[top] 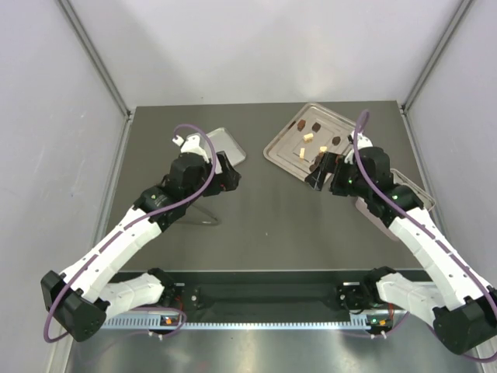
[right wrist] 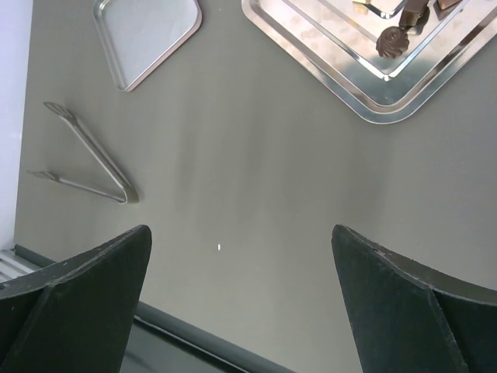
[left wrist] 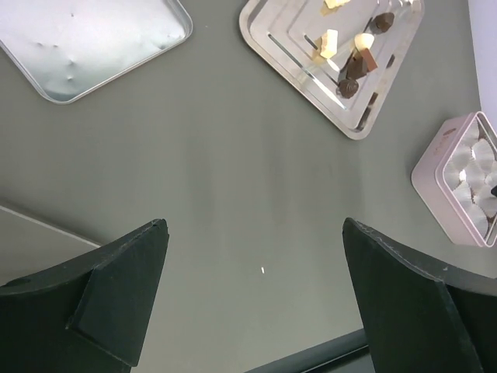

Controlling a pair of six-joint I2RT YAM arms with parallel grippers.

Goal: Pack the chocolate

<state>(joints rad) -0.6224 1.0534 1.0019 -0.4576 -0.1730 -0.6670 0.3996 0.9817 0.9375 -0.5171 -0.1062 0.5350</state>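
We identify a robotics laboratory cell. 2 white-and-black arms, the left arm [top: 116, 245] and the right arm [top: 435, 249], stand bolted at the near edge of a dark grey table [top: 272, 225]. Plain white panels [top: 264, 47] joined by metal corner posts [top: 95, 54] enclose the table on 3 sides. Purple cables [top: 192, 127] trail along each arm, and a slotted cable rail [top: 264, 323] runs between the bases.
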